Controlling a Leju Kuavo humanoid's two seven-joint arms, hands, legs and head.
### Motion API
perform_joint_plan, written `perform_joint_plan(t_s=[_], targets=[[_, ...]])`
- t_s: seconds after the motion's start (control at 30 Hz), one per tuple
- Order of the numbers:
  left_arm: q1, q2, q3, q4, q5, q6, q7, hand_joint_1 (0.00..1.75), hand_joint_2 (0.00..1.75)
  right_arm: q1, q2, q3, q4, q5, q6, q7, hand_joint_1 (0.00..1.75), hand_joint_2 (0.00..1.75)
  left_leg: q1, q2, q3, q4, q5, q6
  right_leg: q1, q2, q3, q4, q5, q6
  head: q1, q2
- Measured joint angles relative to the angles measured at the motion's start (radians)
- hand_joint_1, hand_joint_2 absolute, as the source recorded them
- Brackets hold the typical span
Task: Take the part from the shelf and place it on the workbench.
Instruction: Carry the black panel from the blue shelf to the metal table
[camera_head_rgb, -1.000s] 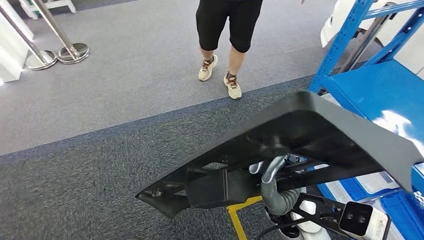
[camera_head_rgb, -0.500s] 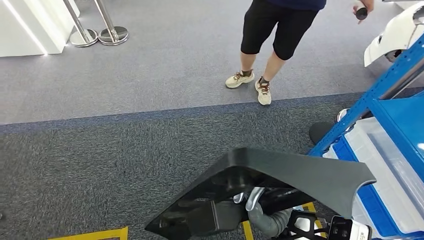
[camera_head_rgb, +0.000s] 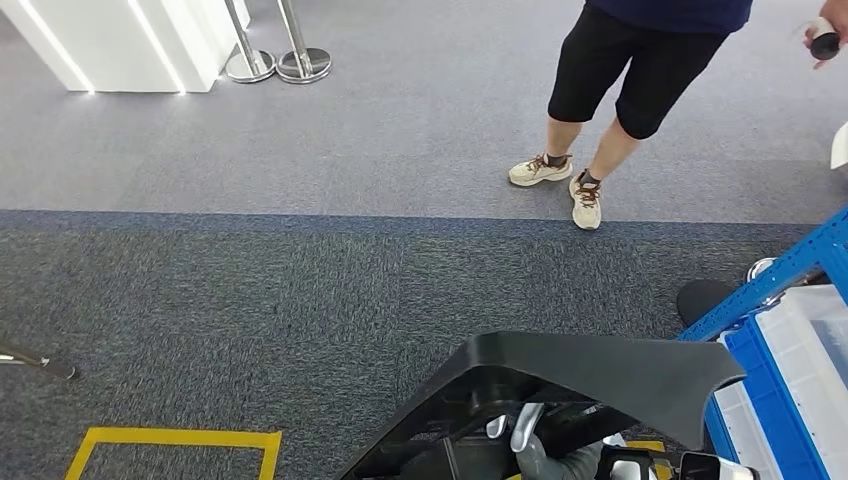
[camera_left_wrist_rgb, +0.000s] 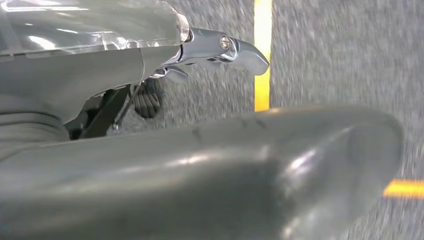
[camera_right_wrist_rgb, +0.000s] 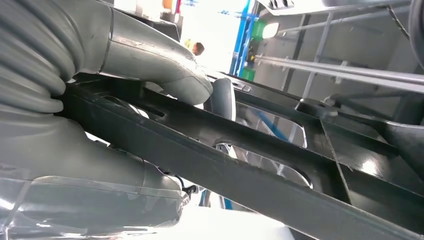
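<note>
Carrying the part (camera_head_rgb: 590, 385), a large black moulded panel, we hold it low and close to our body, clear of the blue shelf (camera_head_rgb: 790, 275) at our right and above the dark carpet; no tabletop is in sight. The right hand (camera_right_wrist_rgb: 150, 75) grasps the part: in the right wrist view its grey thumb presses down on one of the ribs of the part's open underside, with a darker finger tucked just behind the same rib. The left hand (camera_left_wrist_rgb: 220, 47) appears in the left wrist view with silvery fingers extended over the carpet and a yellow floor line (camera_left_wrist_rgb: 262, 50); a smooth dark surface passes just beside it, and we cannot tell whether that hand grips anything.

Risk, as we judge it: the panel is wide and seemingly held near one end on a narrow rib, so a turn of the body could swing its free edge into the shelf frame or the clear bins (camera_head_rgb: 800, 380) beneath it, or twist the rib out of the thumb's hold. A person (camera_head_rgb: 620, 90) stands further off on the lighter carpet, near enough to our likely path to be a second hazard.

The head view gives much of the part's outline and surroundings; the right wrist view alone reveals the actual grip on the rib. Beyond, two stanchion bases (camera_head_rgb: 275, 65) stand by a white counter.
</note>
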Motion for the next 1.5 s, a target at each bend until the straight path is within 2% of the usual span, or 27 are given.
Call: perform_joint_plan(t_s=[0.07, 0.1, 0.13, 0.17, 0.23, 0.3, 0.33, 0.4, 0.47, 0.53, 0.6, 0.63, 0.67, 0.7, 0.77, 0.83, 0.9, 0.97, 1.07, 1.13, 1.17, 1.2, 1.27, 1.33, 1.4, 1.43, 1.5], targets=[[-0.006, -0.002, 0.001, 0.0, 0.0, -0.001, -0.001, 0.0, 0.0, -0.013, -0.017, -0.007, 0.007, -0.025, -0.01, 0.0, 1.75, 1.75, 0.0, 0.022, -0.061, 0.128, -0.058, -0.003, 0.006, -0.031, 0.0, 0.0, -0.002, -0.004, 0.0, 0.0], [-0.006, -0.004, 0.002, 0.0, 0.0, -0.001, -0.004, 0.0, 0.0, -0.024, -0.027, -0.009, 0.012, -0.035, -0.02, 0.0, 1.75, 1.75, 0.0, 0.024, -0.078, 0.164, -0.067, -0.003, 0.008, -0.047, -0.001, 0.0, -0.002, -0.005, 0.0, 0.0], [-0.006, -0.005, 0.004, 0.0, 0.0, -0.001, -0.007, 0.0, 0.0, -0.042, -0.034, -0.009, 0.018, -0.043, -0.032, 0.0, 1.75, 1.75, 0.0, 0.027, -0.075, 0.163, -0.057, -0.003, 0.01, -0.061, -0.001, 0.0, -0.003, -0.006, 0.0, 0.0], [-0.005, -0.006, 0.006, 0.0, 0.001, 0.0, -0.01, 0.0, 0.0, -0.065, -0.041, -0.005, 0.025, -0.051, -0.051, 0.0, 1.75, 1.75, -0.001, 0.033, -0.05, 0.121, -0.031, 0.0, 0.012, -0.074, 0.0, 0.001, -0.004, -0.006, 0.0, 0.0], [-0.008, -0.008, 0.01, 0.0, 0.005, 0.0, -0.012, 0.0, 0.0, -0.12, -0.053, 0.013, 0.037, -0.076, -0.109, 0.0, 1.75, 1.75, -0.01, 0.081, 0.027, -0.018, 0.025, 0.012, 0.016, -0.096, 0.004, 0.002, -0.007, -0.002, 0.0, 0.0], [-0.017, -0.009, 0.015, 0.0, 0.008, 0.0, -0.012, 0.0, 0.0, -0.169, -0.071, 0.037, 0.046, -0.111, -0.169, 0.0, 1.75, 1.75, -0.022, 0.118, 0.068, -0.102, 0.046, 0.028, 0.019, -0.117, 0.008, 0.002, -0.011, 0.007, 0.0, 0.0], [-0.02, -0.009, 0.018, 0.0, 0.008, 0.0, -0.012, 0.0, 0.0, -0.193, -0.081, 0.05, 0.051, -0.129, -0.193, 0.0, 1.75, 1.75, -0.028, 0.117, 0.069, -0.11, 0.045, 0.034, 0.019, -0.129, 0.01, 0.002, -0.013, 0.012, 0.0, 0.0], [-0.021, -0.008, 0.023, 0.0, 0.007, -0.003, -0.012, 0.0, 0.0, -0.248, -0.103, 0.082, 0.062, -0.166, -0.245, 0.0, 1.75, 1.75, -0.028, 0.091, 0.067, -0.119, 0.052, 0.044, 0.015, -0.142, 0.012, 0.003, -0.015, 0.023, 0.0, 0.0], [-0.022, -0.008, 0.026, -0.001, 0.007, -0.006, -0.014, 0.0, 0.0, -0.301, -0.129, 0.12, 0.072, -0.199, -0.294, 0.001, 1.75, 1.75, -0.023, 0.068, 0.073, -0.131, 0.063, 0.055, 0.01, -0.098, -0.002, 0.04, -0.041, 0.034, 0.0, 0.0], [-0.027, -0.008, 0.026, -0.001, 0.008, -0.009, -0.015, 0.0, 0.0, -0.331, -0.151, 0.148, 0.081, -0.215, -0.318, 0.001, 1.75, 1.75, -0.02, 0.043, 0.075, -0.136, 0.068, 0.063, 0.006, -0.033, -0.055, 0.154, -0.102, 0.041, 0.0, 0.0], [-0.029, -0.009, 0.027, -0.001, 0.008, -0.011, -0.016, 0.0, 0.0, -0.344, -0.168, 0.168, 0.09, -0.217, -0.326, 0.0, 1.75, 1.75, -0.019, 0.013, 0.074, -0.135, 0.069, 0.065, 0.003, -0.015, -0.117, 0.275, -0.144, 0.046, 0.0, 0.0], [-0.029, -0.009, 0.027, -0.001, 0.008, -0.011, -0.016, 0.0, 0.0, -0.348, -0.175, 0.176, 0.094, -0.218, -0.328, 0.0, 1.75, 1.75, -0.019, -0.004, 0.075, -0.133, 0.068, 0.064, 0.001, -0.013, -0.13, 0.293, -0.137, 0.047, 0.0, 0.0], [-0.029, -0.009, 0.027, -0.001, 0.008, -0.012, -0.017, 0.0, 0.0, -0.351, -0.179, 0.182, 0.098, -0.218, -0.33, 0.0, 1.75, 1.75, -0.017, -0.02, 0.077, -0.131, 0.067, 0.062, -0.001, -0.011, -0.123, 0.268, -0.108, 0.049, 0.0, 0.0], [-0.028, -0.009, 0.027, -0.001, 0.008, -0.012, -0.017, 0.0, 0.0, -0.355, -0.183, 0.187, 0.1, -0.218, -0.332, 0.0, 1.75, 1.75, -0.015, -0.036, 0.079, -0.127, 0.064, 0.058, -0.004, -0.002, -0.099, 0.207, -0.065, 0.05, 0.0, 0.0], [-0.029, -0.009, 0.028, -0.001, 0.008, -0.013, -0.018, 0.0, 0.0, -0.363, -0.189, 0.194, 0.104, -0.217, -0.339, 0.0, 1.75, 1.75, -0.012, -0.065, 0.076, -0.115, 0.058, 0.048, -0.012, 0.046, -0.046, 0.074, -0.002, 0.051, 0.0, 0.0], [-0.03, -0.01, 0.029, -0.001, 0.008, -0.013, -0.019, 0.0, 0.0, -0.368, -0.193, 0.203, 0.108, -0.207, -0.358, 0.0, 1.75, 1.75, -0.01, -0.088, 0.063, -0.109, 0.057, 0.036, -0.014, 0.078, -0.027, 0.02, 0.008, 0.045, 0.0, 0.0], [-0.026, -0.011, 0.032, -0.001, 0.008, -0.012, -0.023, 0.0, 0.0, -0.364, -0.192, 0.21, 0.112, -0.163, -0.37, 0.0, 1.75, 1.75, -0.005, -0.111, 0.054, -0.112, 0.061, 0.022, -0.011, 0.061, -0.025, 0.013, 0.008, 0.031, 0.0, 0.0], [-0.019, -0.013, 0.033, -0.001, 0.008, -0.015, -0.032, 0.0, 0.0, -0.347, -0.172, 0.211, 0.114, -0.083, -0.362, 0.001, 1.75, 1.75, -0.006, -0.084, 0.042, -0.088, 0.046, 0.012, -0.011, 0.034, -0.015, 0.0, 0.011, 0.015, 0.0, 0.0], [-0.026, -0.012, 0.034, -0.001, 0.009, -0.041, -0.044, 0.0, 0.0, -0.33, -0.107, 0.216, 0.12, 0.005, -0.353, 0.015, 1.75, 1.75, -0.007, 0.006, -0.043, 0.081, -0.035, 0.003, -0.003, -0.011, -0.008, -0.008, 0.011, 0.0, 0.0, 0.0], [-0.034, -0.011, 0.033, -0.001, 0.009, -0.054, -0.041, 0.0, 0.0, -0.331, -0.07, 0.22, 0.124, 0.021, -0.347, 0.03, 1.75, 1.75, -0.004, 0.023, -0.088, 0.165, -0.054, -0.001, 0.002, -0.044, -0.007, -0.008, 0.007, -0.003, 0.0, 0.0], [-0.037, -0.011, 0.033, -0.001, 0.009, -0.056, -0.036, 0.0, 0.0, -0.331, -0.054, 0.223, 0.127, 0.027, -0.338, 0.034, 1.75, 1.75, -0.003, 0.027, -0.082, 0.152, -0.037, -0.001, 0.003, -0.059, -0.005, -0.008, 0.005, -0.003, 0.0, 0.0], [-0.037, -0.011, 0.033, -0.001, 0.009, -0.055, -0.033, 0.0, 0.0, -0.333, -0.038, 0.227, 0.13, 0.032, -0.326, 0.036, 1.75, 1.75, -0.003, 0.034, -0.055, 0.101, -0.005, -0.001, 0.004, -0.072, -0.002, -0.007, 0.002, -0.002, 0.0, 0.0], [-0.039, -0.011, 0.033, -0.001, 0.009, -0.051, -0.03, 0.0, 0.0, -0.339, -0.006, 0.237, 0.14, 0.043, -0.299, 0.038, 1.75, 1.75, -0.009, 0.077, 0.019, -0.039, 0.051, 0.006, 0.007, -0.094, 0.004, -0.006, -0.004, 0.003, 0.0, 0.0], [-0.043, -0.011, 0.033, -0.001, 0.01, -0.049, -0.029, 0.0, 0.0, -0.349, 0.026, 0.247, 0.152, 0.059, -0.272, 0.043, 1.75, 1.75, -0.018, 0.109, 0.055, -0.111, 0.065, 0.02, 0.013, -0.112, 0.009, -0.005, -0.009, 0.012, 0.0, 0.0], [-0.045, -0.011, 0.033, -0.001, 0.009, -0.049, -0.028, 0.0, 0.0, -0.358, 0.057, 0.26, 0.169, 0.079, -0.252, 0.05, 1.75, 1.75, -0.021, 0.095, 0.056, -0.118, 0.061, 0.033, 0.015, -0.131, 0.013, -0.005, -0.014, 0.021, 0.0, 0.0], [-0.044, -0.011, 0.033, -0.001, 0.009, -0.049, -0.027, 0.0, 0.0, -0.362, 0.072, 0.269, 0.178, 0.088, -0.245, 0.054, 1.75, 1.75, -0.02, 0.082, 0.058, -0.122, 0.063, 0.038, 0.013, -0.127, 0.016, -0.001, -0.02, 0.027, 0.0, 0.0], [-0.046, -0.011, 0.033, -0.001, 0.009, -0.05, -0.027, 0.0, 0.0, -0.374, 0.096, 0.283, 0.195, 0.099, -0.238, 0.058, 1.75, 1.75, -0.014, 0.06, 0.063, -0.129, 0.068, 0.05, 0.008, -0.083, -0.003, 0.051, -0.057, 0.034, 0.0, 0.0]])
